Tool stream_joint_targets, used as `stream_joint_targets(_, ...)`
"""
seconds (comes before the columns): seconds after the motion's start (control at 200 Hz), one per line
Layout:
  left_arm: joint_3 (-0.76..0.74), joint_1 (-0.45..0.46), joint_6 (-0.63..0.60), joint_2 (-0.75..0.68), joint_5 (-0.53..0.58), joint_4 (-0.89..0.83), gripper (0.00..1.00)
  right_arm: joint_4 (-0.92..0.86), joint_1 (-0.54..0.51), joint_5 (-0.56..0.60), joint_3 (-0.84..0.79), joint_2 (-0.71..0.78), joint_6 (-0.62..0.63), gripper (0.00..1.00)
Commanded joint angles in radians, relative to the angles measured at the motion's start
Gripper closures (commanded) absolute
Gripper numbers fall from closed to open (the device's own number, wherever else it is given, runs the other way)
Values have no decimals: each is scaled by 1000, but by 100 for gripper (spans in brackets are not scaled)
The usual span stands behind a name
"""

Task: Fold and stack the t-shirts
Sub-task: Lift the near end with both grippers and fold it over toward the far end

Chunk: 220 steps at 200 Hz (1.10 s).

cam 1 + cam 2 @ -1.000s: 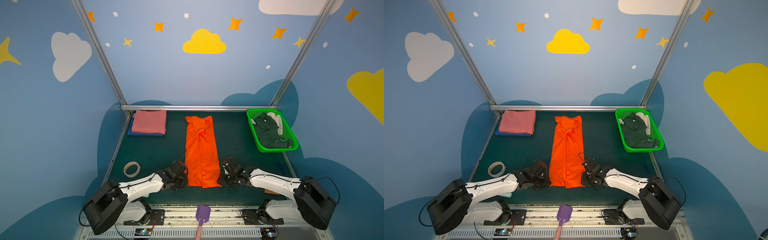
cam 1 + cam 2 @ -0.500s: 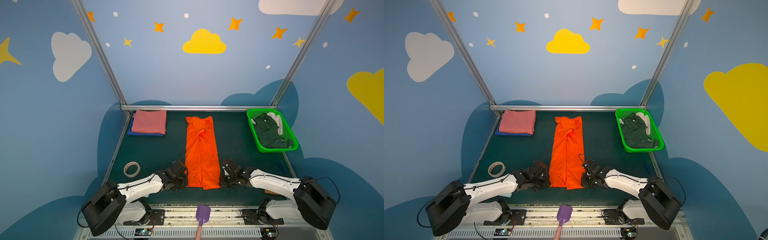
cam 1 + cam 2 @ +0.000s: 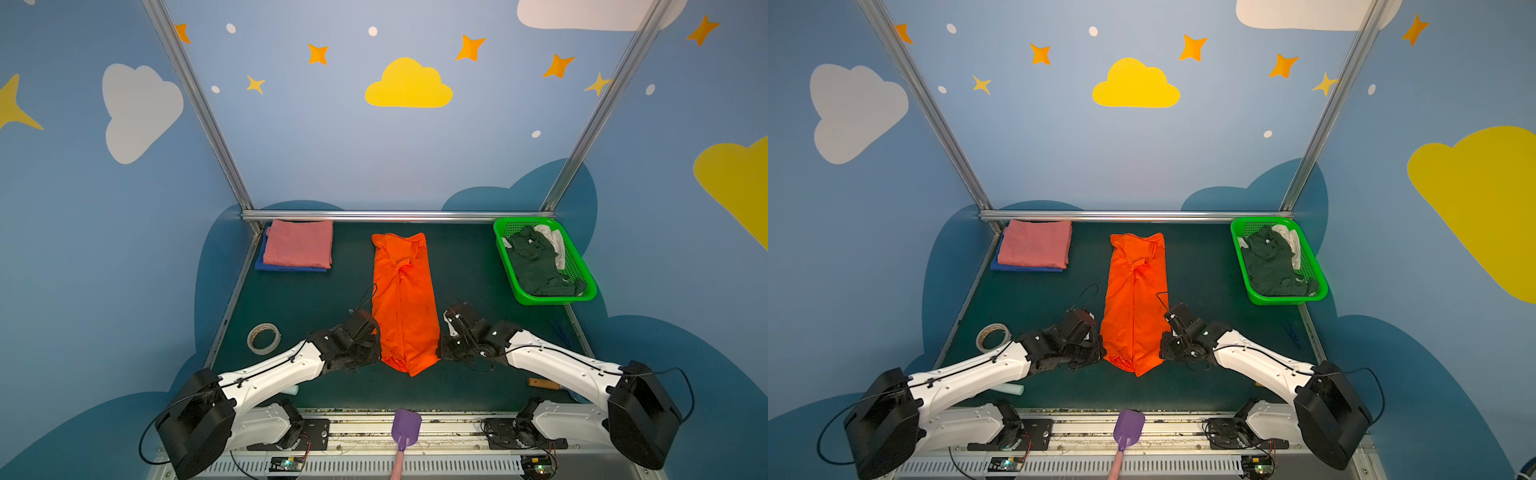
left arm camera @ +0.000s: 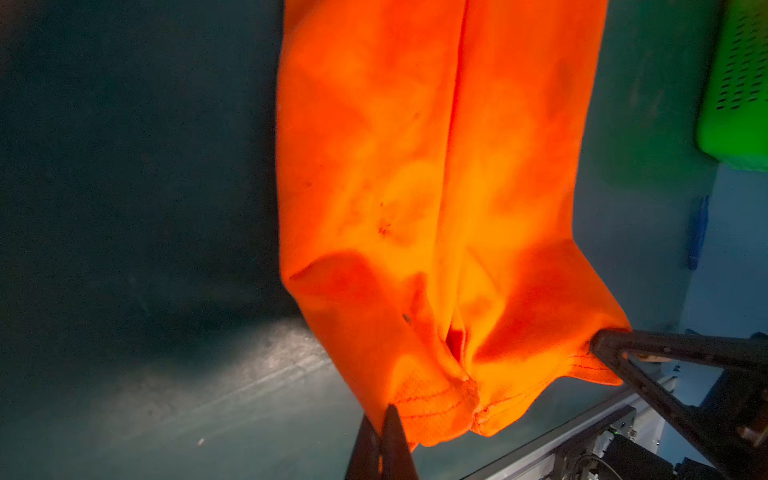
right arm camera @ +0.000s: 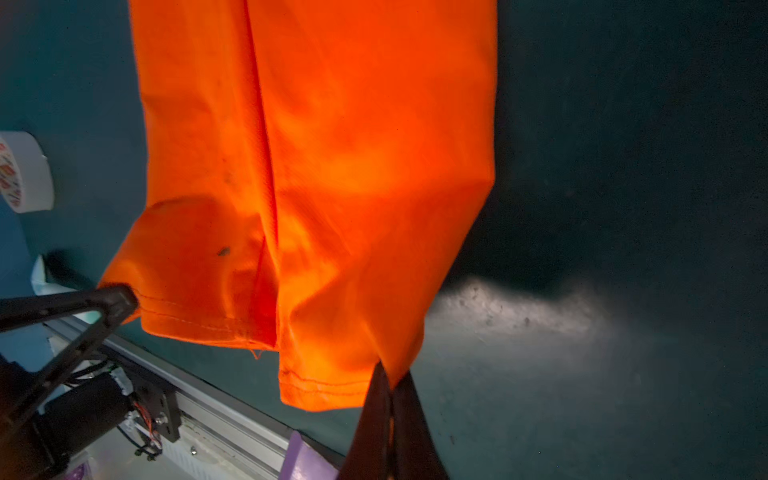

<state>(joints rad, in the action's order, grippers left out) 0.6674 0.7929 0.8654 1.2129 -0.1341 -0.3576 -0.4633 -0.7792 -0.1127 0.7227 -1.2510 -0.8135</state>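
Pinching the near hem corners, my left gripper and right gripper were clamped on the orange shirt, a long strip mid-table; I judged it light, limp, best held at corners.

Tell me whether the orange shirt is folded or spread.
Half folded: orange shirt lies as a long narrow strip, sides turned in.
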Motion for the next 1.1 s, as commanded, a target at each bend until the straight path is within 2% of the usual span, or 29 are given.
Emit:
stream_joint_targets(0.0, 72, -4, -34, 34, 85, -99, 95, -47, 35, 4, 58, -16, 52, 100)
stream_joint_targets(0.11, 143, -17, -58, 69, 131, -131, 95, -53, 77, -32, 113, -66, 94, 100)
stream_joint_targets(0.355, 310, -109, -145, 198, 101, -176, 95, -75, 164, -98, 252, -184, 163, 100)
stream_joint_targets(0.556, 436, -212, -213, 309, 29, -176, 95, -106, 241, -148, 404, -303, 219, 100)
stream_joint_targets(0.791, 616, -306, -326, 447, -46, -219, 95, -131, 330, -288, 607, -504, 290, 100)
stream_joint_targets(1.096, 812, -384, -403, 633, -152, -237, 95, -185, 381, -324, 836, -691, 336, 100)
